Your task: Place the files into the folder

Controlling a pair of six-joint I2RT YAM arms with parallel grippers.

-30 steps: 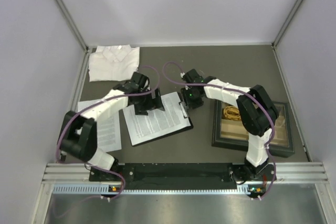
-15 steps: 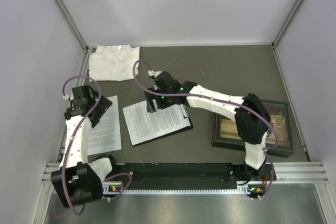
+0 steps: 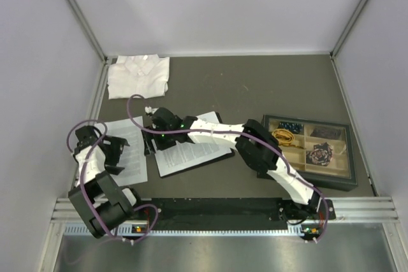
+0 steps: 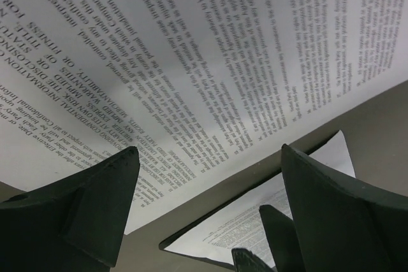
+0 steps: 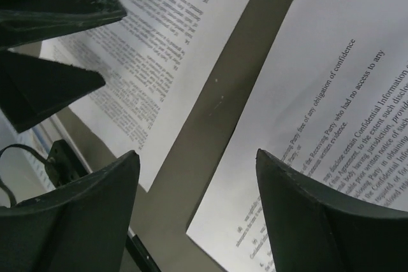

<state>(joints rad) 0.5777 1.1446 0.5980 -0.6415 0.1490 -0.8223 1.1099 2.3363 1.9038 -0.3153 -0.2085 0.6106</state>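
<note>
Two files lie on the table. One file (image 3: 127,151) lies loose at the left, and my left gripper (image 3: 118,154) hovers over it, open and empty; in the left wrist view this sheet (image 4: 191,49) fills the frame above the open gripper (image 4: 209,151). The other file (image 3: 191,150) lies on the black folder (image 3: 220,157), whose clip is hidden under my right arm. My right gripper (image 3: 150,143) is stretched over that sheet's left edge. The right wrist view shows this gripper (image 5: 196,154) open and empty above the table strip between the loose sheet (image 5: 166,42) and the folder's sheet (image 5: 338,113).
A folded white shirt (image 3: 138,76) lies at the back left. A dark-framed tray (image 3: 347,179) of small items stands at the right. The left gripper's fingers (image 5: 51,4) show close to the right gripper, in the upper left of the right wrist view.
My left arm swung from the folder out to the loose sheet at the left. My right arm reached leftwards across the folder, uncovering the tray, and its jaws opened wider.
</note>
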